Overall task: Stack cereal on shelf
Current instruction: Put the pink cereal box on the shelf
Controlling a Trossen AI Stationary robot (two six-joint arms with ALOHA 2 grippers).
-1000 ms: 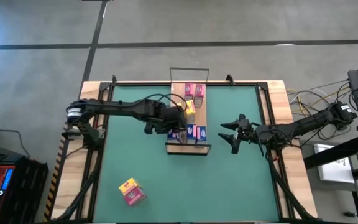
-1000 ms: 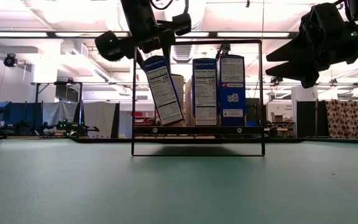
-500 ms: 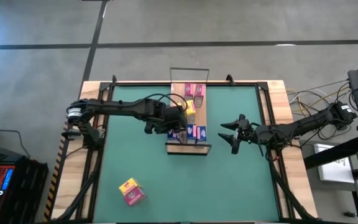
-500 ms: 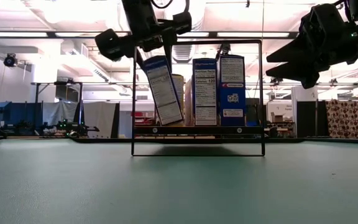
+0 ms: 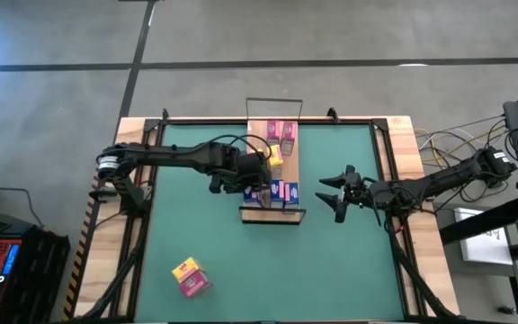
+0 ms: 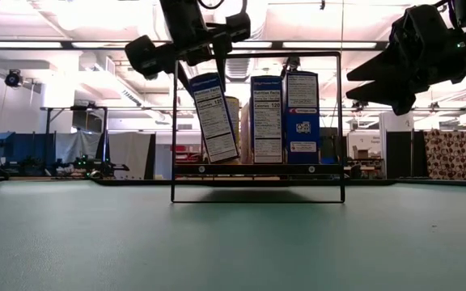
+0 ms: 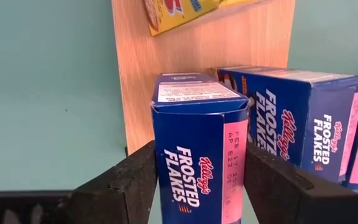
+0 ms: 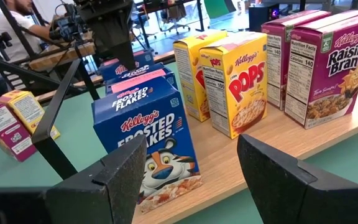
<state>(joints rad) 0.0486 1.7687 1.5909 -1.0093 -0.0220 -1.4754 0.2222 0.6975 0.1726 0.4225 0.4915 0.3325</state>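
Left gripper seemingly astride tilted cereal box

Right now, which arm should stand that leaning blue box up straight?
The left arm. Its claw is already around the tilted blue box on the shelf; the right claw hangs empty beside it.

Both arms are dark, nearly black, built of slim tubes joined by thicker rounded joints. The left arm has a pale silver ring near its base and a thin black cable looping over its wrist. The right arm looks the same, matte and jointed. Each ends in two blunt, wedge-shaped black fingers with a rough, grainy surface.
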